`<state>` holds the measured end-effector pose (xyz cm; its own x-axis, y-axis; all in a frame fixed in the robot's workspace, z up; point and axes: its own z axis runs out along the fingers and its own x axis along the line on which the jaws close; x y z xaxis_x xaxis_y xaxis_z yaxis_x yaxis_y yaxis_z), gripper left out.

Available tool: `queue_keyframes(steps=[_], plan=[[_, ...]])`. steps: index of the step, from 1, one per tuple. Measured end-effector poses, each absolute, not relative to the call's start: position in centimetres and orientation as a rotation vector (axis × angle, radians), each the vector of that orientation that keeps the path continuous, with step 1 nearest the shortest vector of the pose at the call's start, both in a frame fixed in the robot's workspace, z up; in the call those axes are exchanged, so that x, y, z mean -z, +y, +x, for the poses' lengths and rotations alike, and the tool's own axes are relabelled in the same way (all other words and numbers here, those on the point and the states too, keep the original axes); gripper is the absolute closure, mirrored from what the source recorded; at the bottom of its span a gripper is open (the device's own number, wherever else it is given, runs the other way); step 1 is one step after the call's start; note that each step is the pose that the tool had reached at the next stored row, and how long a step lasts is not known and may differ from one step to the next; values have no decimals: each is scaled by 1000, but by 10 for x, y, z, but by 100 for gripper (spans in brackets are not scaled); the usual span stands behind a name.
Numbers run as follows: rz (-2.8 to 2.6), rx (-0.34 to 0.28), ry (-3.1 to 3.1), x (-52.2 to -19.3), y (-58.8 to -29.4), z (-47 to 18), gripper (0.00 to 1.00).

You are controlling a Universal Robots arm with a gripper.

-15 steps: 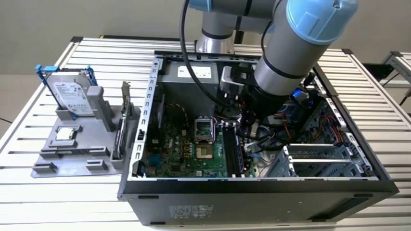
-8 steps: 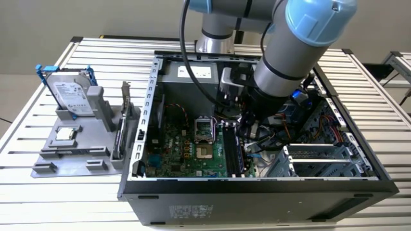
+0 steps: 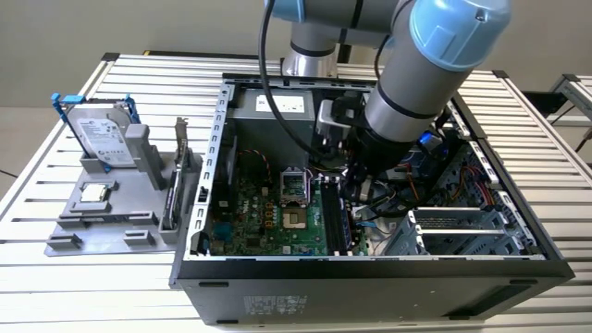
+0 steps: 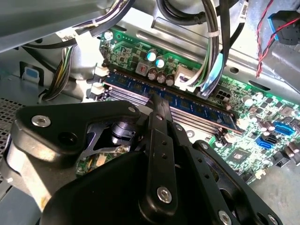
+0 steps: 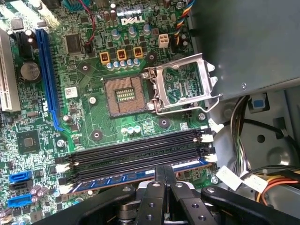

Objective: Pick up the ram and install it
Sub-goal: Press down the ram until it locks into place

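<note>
Inside the open case (image 3: 370,263) on the slatted tabletop (image 3: 55,291), the arm (image 3: 416,76) reaches down over the motherboard (image 5: 93,126); its pincer (image 5: 163,174) has both fingers together, clamped on the ram's (image 4: 197,105) upper edge; the ram stands in the slot nearest the pincer, beside three bare slots (image 5: 136,152); a hard drive (image 3: 100,135) sits upright in a grey holder (image 3: 102,229), well to the exterior view's left.

Slatted metal table (image 3: 83,277) spanning the exterior view; pale floor (image 3: 28,90) at upper left; a second slatted table (image 3: 575,94) at the right edge. Even, diffuse light.
</note>
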<state>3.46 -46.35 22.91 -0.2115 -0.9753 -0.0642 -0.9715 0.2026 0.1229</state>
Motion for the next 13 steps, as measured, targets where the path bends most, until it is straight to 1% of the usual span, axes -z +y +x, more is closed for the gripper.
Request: queue_keyframes(steps=[13], plan=[[2019,211,-2356,-227,-463,35,100]])
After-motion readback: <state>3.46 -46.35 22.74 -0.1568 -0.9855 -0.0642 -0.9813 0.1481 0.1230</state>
